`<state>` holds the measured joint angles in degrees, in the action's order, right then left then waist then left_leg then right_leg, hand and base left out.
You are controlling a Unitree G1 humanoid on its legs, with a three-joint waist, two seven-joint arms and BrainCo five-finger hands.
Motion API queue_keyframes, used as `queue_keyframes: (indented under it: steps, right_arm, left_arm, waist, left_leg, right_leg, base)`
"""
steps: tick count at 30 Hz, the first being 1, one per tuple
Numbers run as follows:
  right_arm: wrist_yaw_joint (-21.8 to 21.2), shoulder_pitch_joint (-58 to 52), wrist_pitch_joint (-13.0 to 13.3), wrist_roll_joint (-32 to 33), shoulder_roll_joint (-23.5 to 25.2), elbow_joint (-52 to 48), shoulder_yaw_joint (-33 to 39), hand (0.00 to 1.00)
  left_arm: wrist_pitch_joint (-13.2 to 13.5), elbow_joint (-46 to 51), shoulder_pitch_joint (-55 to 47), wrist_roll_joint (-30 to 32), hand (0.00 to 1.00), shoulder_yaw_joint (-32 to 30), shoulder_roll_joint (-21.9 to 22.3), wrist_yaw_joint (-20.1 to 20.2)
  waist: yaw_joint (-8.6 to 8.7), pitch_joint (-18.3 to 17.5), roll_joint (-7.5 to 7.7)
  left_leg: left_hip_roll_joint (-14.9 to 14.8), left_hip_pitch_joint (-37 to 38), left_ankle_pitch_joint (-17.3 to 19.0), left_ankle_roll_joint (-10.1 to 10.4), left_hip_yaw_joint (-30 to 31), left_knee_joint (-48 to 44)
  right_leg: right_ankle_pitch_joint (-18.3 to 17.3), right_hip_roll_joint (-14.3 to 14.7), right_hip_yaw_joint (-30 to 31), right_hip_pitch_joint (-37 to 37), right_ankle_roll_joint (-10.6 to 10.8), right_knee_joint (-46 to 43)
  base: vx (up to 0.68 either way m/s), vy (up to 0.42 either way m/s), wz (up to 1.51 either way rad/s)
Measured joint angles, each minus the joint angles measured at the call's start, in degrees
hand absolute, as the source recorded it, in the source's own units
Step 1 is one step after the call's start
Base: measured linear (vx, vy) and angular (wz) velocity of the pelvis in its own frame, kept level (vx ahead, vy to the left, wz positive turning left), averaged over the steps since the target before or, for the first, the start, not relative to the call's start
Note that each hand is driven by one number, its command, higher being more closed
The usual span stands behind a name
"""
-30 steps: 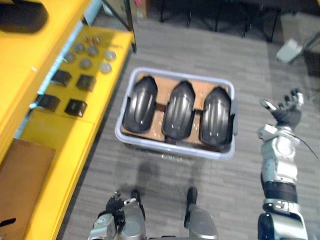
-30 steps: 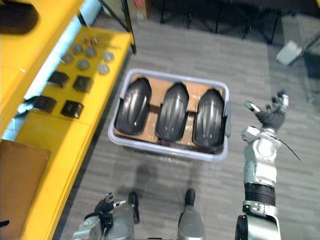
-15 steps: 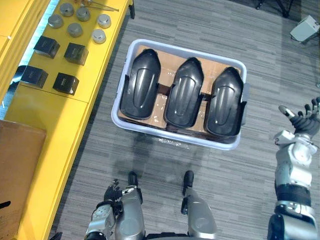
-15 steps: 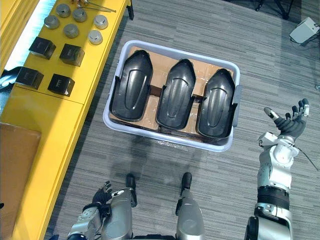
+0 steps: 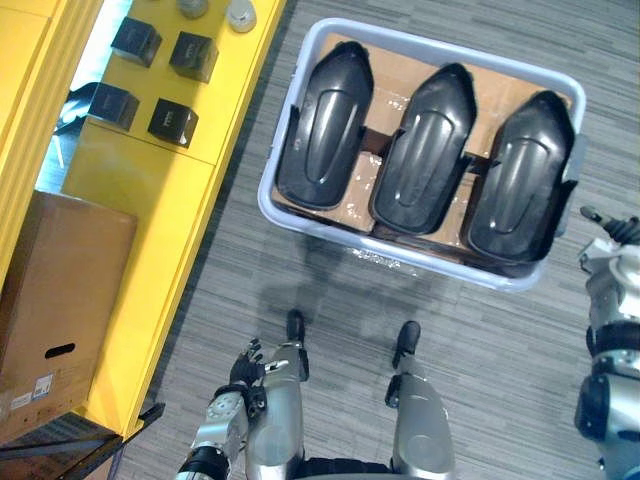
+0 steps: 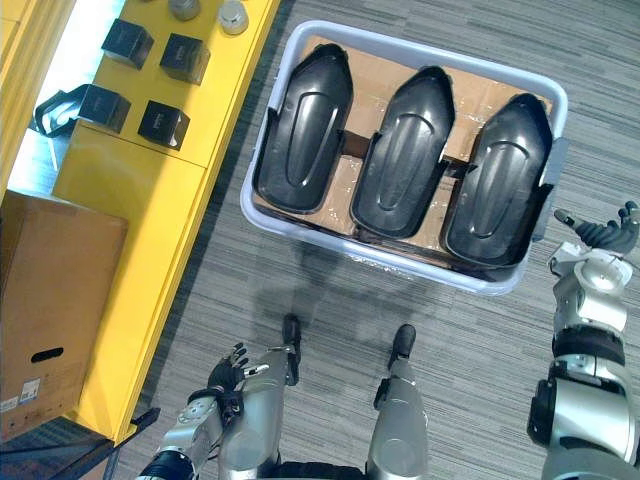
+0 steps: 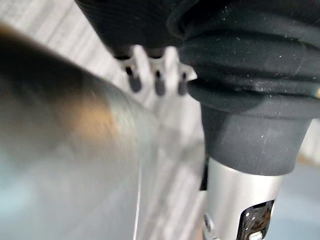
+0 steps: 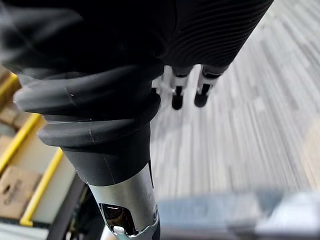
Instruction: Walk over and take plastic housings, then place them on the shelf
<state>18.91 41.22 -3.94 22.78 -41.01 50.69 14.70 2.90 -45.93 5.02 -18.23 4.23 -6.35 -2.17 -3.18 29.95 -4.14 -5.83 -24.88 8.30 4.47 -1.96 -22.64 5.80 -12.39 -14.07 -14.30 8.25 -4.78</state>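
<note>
A pale lavender plastic tub (image 5: 440,265) is sitting on the grey striped floor (image 6: 470,350), and the task's things are all lying inside it. Three glossy black, elongated plastic housings are resting side by side on a brown cardboard liner (image 6: 470,90): the left housing (image 6: 303,125), the middle housing (image 6: 403,150) and the right housing (image 6: 500,180). Neighbouring housings are lying close together, each with its narrow end pointing toward the tub's far rim.

To the left of the tub, a bright yellow shelf (image 6: 130,190) is running alongside it. Four small black boxes are sitting on the shelf in two pairs ( (image 6: 125,42), (image 6: 185,57), (image 6: 100,105), (image 6: 162,122)). Beyond them, level with the tub's far left corner, two grey round discs ( (image 6: 183,8), (image 6: 232,15)) are lying. A large brown cardboard box (image 6: 55,300) is standing on the shelf, nearer the robot than the tub.

The right robot hand (image 6: 605,235) is hovering just off the tub's right end, near the right housing but not touching it. Its fingers (image 8: 187,92) are spreading straight and are holding nothing.

The left robot hand (image 6: 225,372) is hanging low, well clear of the tub's near side. Its fingers (image 7: 155,75) are relaxing loosely, and it is gripping nothing.
</note>
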Motion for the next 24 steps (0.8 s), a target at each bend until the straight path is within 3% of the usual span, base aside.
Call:
queue_keyframes:
  steps: [5,9,12,17,22,23,24]
  right_arm:
    - [1.24,3.60,-1.26,-0.77,-3.10,0.32,-1.71,0.00]
    - [1.16,5.19,-2.48,-1.34,-3.25,0.49,-4.24,0.00]
    - [1.09,5.43,-4.79,-2.54,-3.25,1.06,-4.26,0.00]
    - [-0.04,5.58,-11.84,-4.73,-3.23,4.44,-6.42,0.00]
    - [-0.82,5.65,-15.41,-5.66,-3.20,6.85,-6.40,0.00]
    - [-1.26,6.06,-16.49,-5.69,-3.20,7.24,-6.38,1.00]
    - [-1.28,6.37,-16.93,-5.70,-3.20,7.40,-6.37,1.00]
  left_arm:
    - [0.40,-0.31,0.20,-2.05,0.00,1.08,0.34,0.06]
    - [0.77,-0.32,0.28,-2.20,0.00,1.10,0.62,0.35]
    - [0.80,-0.32,0.45,-2.22,0.00,1.42,0.61,0.72]
    - [0.88,-0.38,0.65,-3.78,0.00,2.20,1.16,1.10]
    - [1.43,-0.39,0.81,-4.42,0.00,3.25,1.12,1.01]
    - [1.63,-0.50,0.81,-4.43,0.00,3.31,1.11,1.01]
    - [1.70,-0.53,0.81,-4.43,0.00,3.32,1.11,1.01]
  waist:
    - [-0.91,0.73,-2.46]
    - [-1.19,0.70,-3.02]
    - [-1.47,0.70,-3.03]
    - [-1.56,0.68,-3.06]
    - [-2.10,0.60,-3.34]
    - [-2.13,0.59,-3.36]
    - [-2.13,0.58,-3.37]
  left_leg:
    - [1.36,-1.42,-0.26,-0.42,0.69,-0.98]
    - [1.69,-2.47,-0.26,-0.42,1.41,-1.82]
    - [1.72,-2.50,-0.34,-0.54,1.38,-1.98]
    - [1.70,-2.70,-0.63,-0.54,1.38,-1.99]
    - [1.66,-3.41,-1.04,-0.38,1.42,-1.95]
    - [1.61,-3.38,-1.07,-0.33,1.46,-1.95]
    - [1.60,-3.39,-1.08,-0.32,1.45,-1.95]
  right_leg:
    - [-1.67,-1.77,-0.25,-2.17,0.47,-4.04]
    - [-2.56,-2.29,-0.73,-3.46,0.74,-6.26]
    - [-2.70,-2.46,-0.73,-3.68,0.70,-6.95]
    - [-2.88,-2.57,-0.67,-4.28,0.70,-7.75]
    - [-3.76,-2.77,-0.35,-5.79,0.73,-9.55]
    - [-3.87,-2.77,-0.35,-5.90,0.67,-9.86]
    - [-3.90,-2.77,-0.34,-5.97,0.65,-9.96]
  base:
    - [-0.02,0.036,0.12]
    - [-0.02,0.008,0.09]
    - [-0.04,0.002,0.00]
    - [-0.01,0.000,0.00]
    - [0.00,0.000,0.00]
    - [0.00,0.000,0.00]
    - [0.00,0.000,0.00]
